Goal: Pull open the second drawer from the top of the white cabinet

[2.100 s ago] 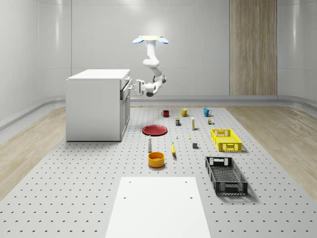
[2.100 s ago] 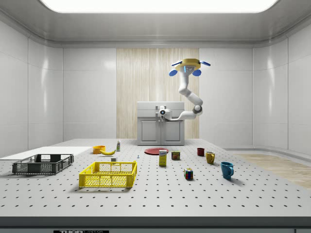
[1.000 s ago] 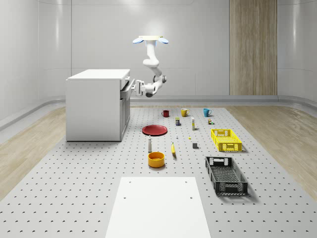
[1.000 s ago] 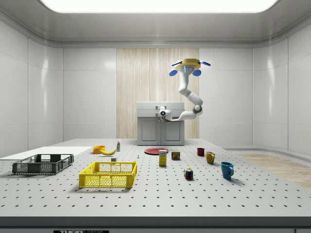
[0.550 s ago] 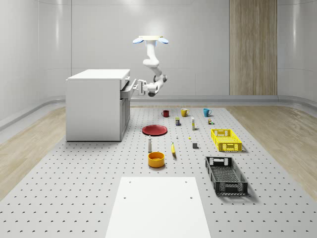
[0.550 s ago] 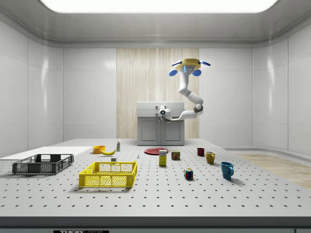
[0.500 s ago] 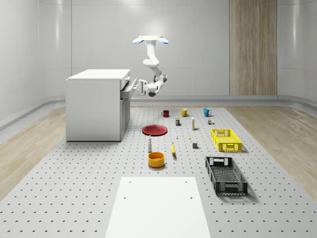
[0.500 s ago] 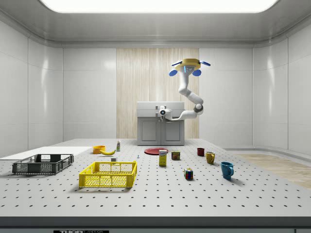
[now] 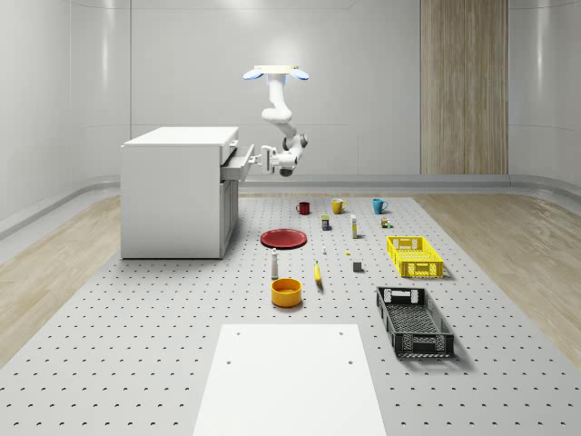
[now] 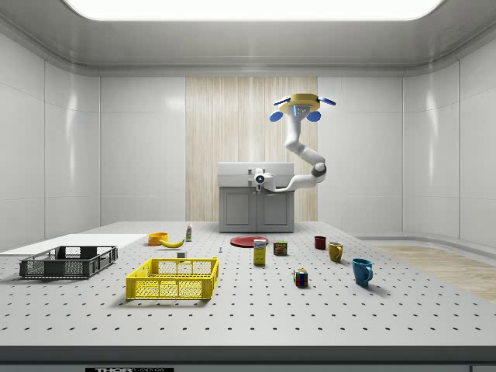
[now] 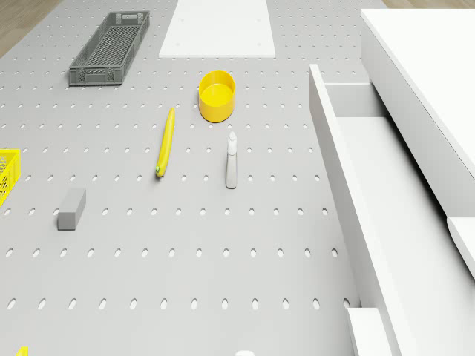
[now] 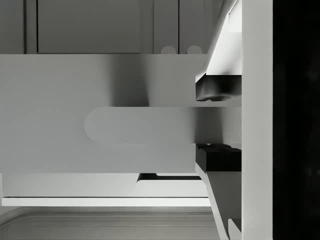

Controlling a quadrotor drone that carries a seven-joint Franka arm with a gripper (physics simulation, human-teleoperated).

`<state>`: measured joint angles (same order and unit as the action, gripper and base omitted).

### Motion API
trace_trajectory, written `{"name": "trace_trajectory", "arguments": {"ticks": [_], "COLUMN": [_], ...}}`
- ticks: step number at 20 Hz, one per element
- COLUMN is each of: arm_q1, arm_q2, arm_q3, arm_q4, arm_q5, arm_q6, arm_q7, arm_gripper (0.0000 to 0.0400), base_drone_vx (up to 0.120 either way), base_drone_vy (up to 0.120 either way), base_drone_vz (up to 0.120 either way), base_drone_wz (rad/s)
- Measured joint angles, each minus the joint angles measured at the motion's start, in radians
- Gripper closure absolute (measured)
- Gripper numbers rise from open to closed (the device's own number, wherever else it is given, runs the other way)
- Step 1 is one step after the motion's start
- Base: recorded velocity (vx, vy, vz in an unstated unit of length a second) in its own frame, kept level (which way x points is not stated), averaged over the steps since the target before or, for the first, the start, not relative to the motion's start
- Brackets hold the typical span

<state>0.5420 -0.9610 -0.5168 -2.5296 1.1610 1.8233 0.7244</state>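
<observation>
the fingers (image 12: 216, 90) pinch the handle (image 12: 140, 125) of the drawer (image 11: 386, 215), which stands pulled out from the white cabinet (image 9: 177, 191) near its top. the gripper (image 9: 266, 160) is level with it, the arm bent up to the drone (image 9: 275, 74) hovering over the counter (image 9: 163, 345) beside the cabinet.

Simulated robotics lab or test room: bare grey panel walls, one wood-slat wall strip (image 9: 463, 86), ceiling light panel (image 10: 248, 8), large perforated grey table (image 9: 136, 345) laid with small test props, a yellow crate (image 9: 415, 256), a black crate (image 9: 414, 321).
</observation>
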Motion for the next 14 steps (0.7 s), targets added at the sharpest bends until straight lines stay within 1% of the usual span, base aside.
{"name": "trace_trajectory", "arguments": {"ticks": [7, 14], "arm_q1": [0.004, 0.010], "arm_q2": [-0.016, -0.034], "arm_q3": [-0.059, -0.136], "arm_q4": [0.016, 0.045], "arm_q5": [-0.051, -0.121], "arm_q6": [-0.033, -0.082], "arm_q7": [0.013, 0.034], "arm_gripper": [0.0296, 0.0299], "base_drone_vx": [0.000, 0.000], "base_drone_vy": [0.000, 0.000], "base_drone_vz": [0.000, 0.000], "base_drone_wz": [0.000, 0.000]}}
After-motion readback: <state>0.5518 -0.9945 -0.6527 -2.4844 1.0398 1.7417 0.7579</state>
